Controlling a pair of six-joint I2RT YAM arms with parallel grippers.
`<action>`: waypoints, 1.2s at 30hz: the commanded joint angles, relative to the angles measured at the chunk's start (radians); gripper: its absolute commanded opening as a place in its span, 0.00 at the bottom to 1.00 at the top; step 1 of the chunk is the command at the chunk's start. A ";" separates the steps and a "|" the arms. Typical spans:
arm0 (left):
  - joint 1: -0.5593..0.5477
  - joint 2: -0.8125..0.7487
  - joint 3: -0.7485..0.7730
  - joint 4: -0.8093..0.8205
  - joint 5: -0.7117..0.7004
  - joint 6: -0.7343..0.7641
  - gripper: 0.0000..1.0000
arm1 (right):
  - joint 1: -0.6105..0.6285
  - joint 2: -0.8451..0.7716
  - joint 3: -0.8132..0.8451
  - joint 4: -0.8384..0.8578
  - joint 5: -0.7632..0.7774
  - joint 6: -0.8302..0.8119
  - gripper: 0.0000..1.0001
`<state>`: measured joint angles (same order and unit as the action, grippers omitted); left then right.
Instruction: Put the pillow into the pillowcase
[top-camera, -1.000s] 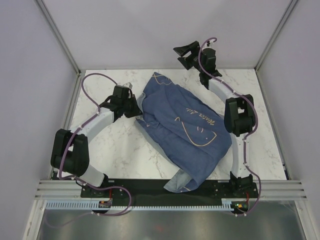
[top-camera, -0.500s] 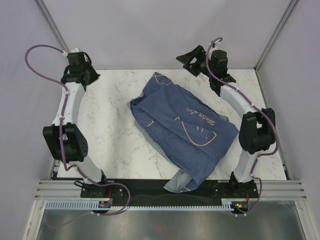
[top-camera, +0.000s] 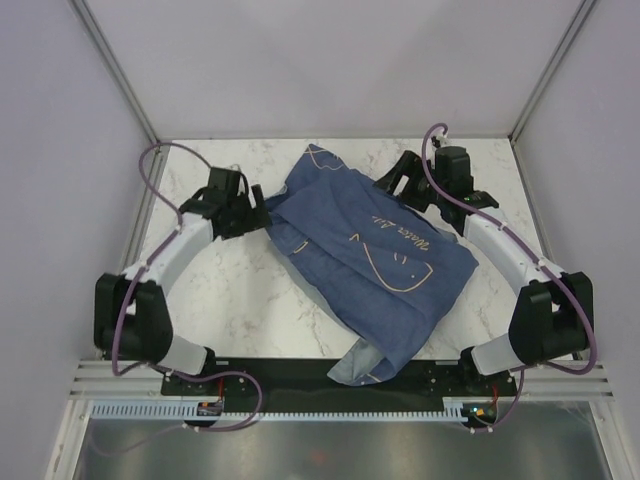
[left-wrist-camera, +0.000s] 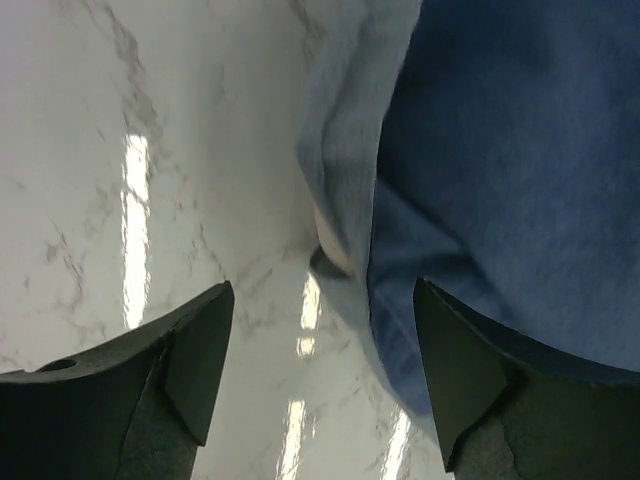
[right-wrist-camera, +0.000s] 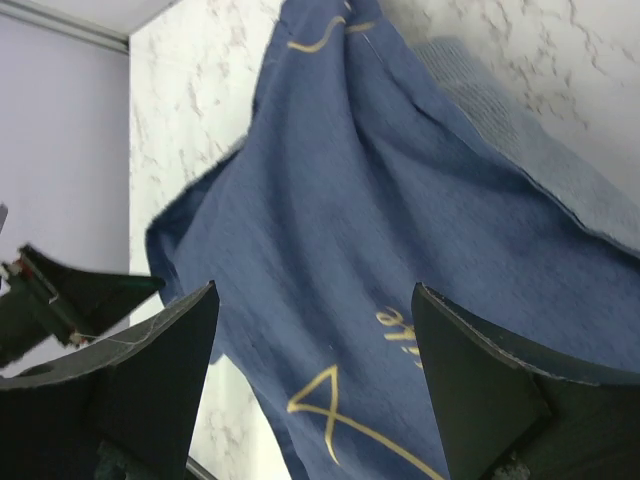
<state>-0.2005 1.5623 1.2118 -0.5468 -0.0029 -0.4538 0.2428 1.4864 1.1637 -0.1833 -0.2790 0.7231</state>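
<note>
The dark blue pillowcase (top-camera: 370, 255) with cream fish outlines lies bulging and diagonal on the marble table (top-camera: 230, 300). The pillow is almost wholly hidden; only a cream sliver (left-wrist-camera: 335, 250) shows under the case's paler hem (left-wrist-camera: 350, 150). My left gripper (top-camera: 255, 207) is low at the case's left edge and open (left-wrist-camera: 320, 370), with that edge and some bare table between its fingers and its right finger (left-wrist-camera: 455, 380) over the blue cloth. My right gripper (top-camera: 393, 180) hovers open (right-wrist-camera: 315, 375) above the case's upper right part (right-wrist-camera: 400, 230), touching nothing.
The case's near corner (top-camera: 358, 365) hangs over the black base rail (top-camera: 290, 375) between the arm bases. Grey enclosure walls and metal posts (top-camera: 115, 75) close in the table on three sides. The left gripper (right-wrist-camera: 60, 295) shows in the right wrist view.
Half a second ago the left arm stood raised at the back left corner; it has swung back to the case's left edge, jaws open. The right gripper has come down toward the case.
</note>
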 joint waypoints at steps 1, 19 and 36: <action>0.018 -0.276 -0.212 0.177 0.006 -0.101 0.89 | 0.000 -0.072 -0.048 -0.015 0.000 -0.037 0.86; 0.006 -0.228 -0.377 0.429 0.199 -0.190 0.87 | 0.000 -0.163 -0.127 -0.013 -0.023 -0.045 0.85; 0.148 -0.091 -0.258 0.380 0.155 -0.112 0.02 | 0.000 -0.143 -0.116 -0.007 -0.037 -0.048 0.83</action>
<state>-0.1448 1.5070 0.8780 -0.1345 0.1940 -0.6235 0.2424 1.3491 1.0374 -0.2111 -0.3023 0.6910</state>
